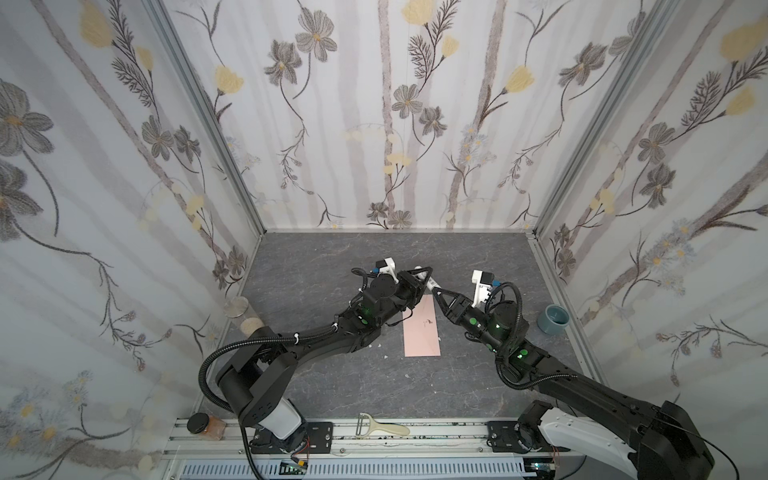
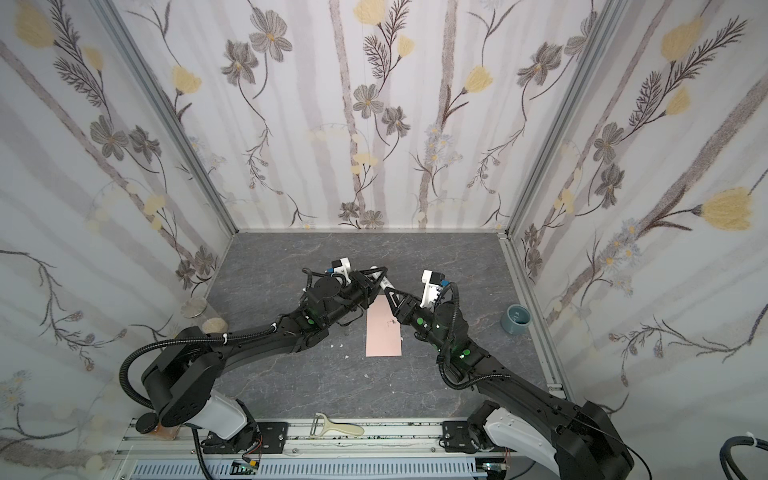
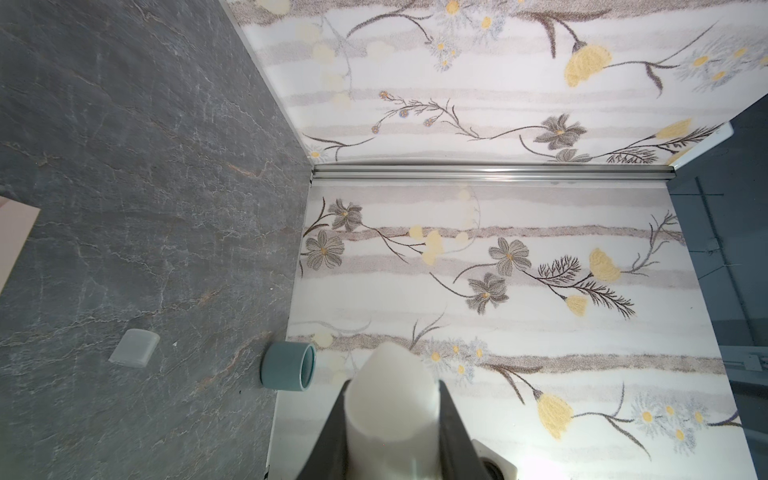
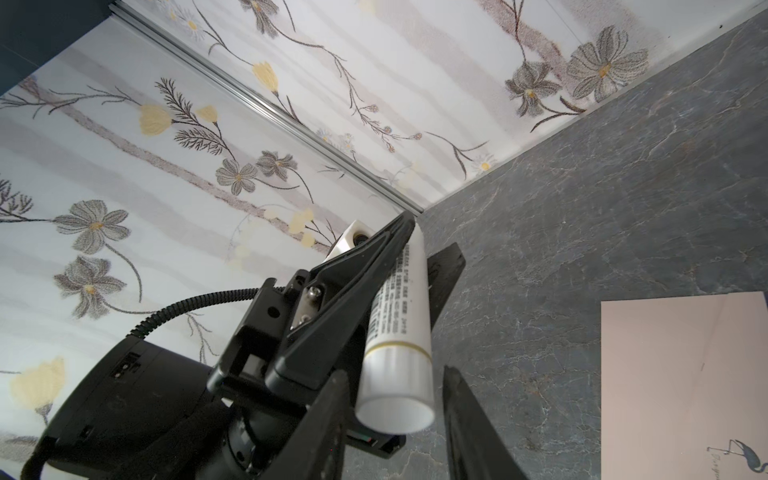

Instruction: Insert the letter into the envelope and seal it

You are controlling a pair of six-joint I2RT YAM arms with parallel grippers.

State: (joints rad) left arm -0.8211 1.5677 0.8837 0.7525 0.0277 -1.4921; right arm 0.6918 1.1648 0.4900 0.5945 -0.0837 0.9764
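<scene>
Tabletop (image 1: 332, 266): grey, stone-patterned, and it carries everything noted below

Envelope (image 1: 422, 332): lies flat at the middle of the tabletop, long sides running from near edge toward far edge. Its far end sits beneath my grippers, so I cannot tell how the flap lies. I judge it thin, light and limp, quick to crease, and hard to pinch from above while it lies flat. It is best taken at an edge or by the flap, with one corner pinned down.

Letter: not seen in any view. I judge it already inside the envelope, but this is unconfirmed.

Tube (image 4: 399, 316): white glue stick, held in the air above the envelope's far end. I judge it light, stiff and smooth, so apt to roll or slip. It is best held across the barrel, not at the tips.

Left gripper (image 3: 392, 386): fingers clamped on the tube's barrel.

Right gripper (image 4: 394, 372): fingers stand either side of the tube's banded end. A gap shows on one side, so it is not yet clamped.

Small pale cap (image 3: 134, 348): lies loose on the tabletop, well apart from the envelope
</scene>
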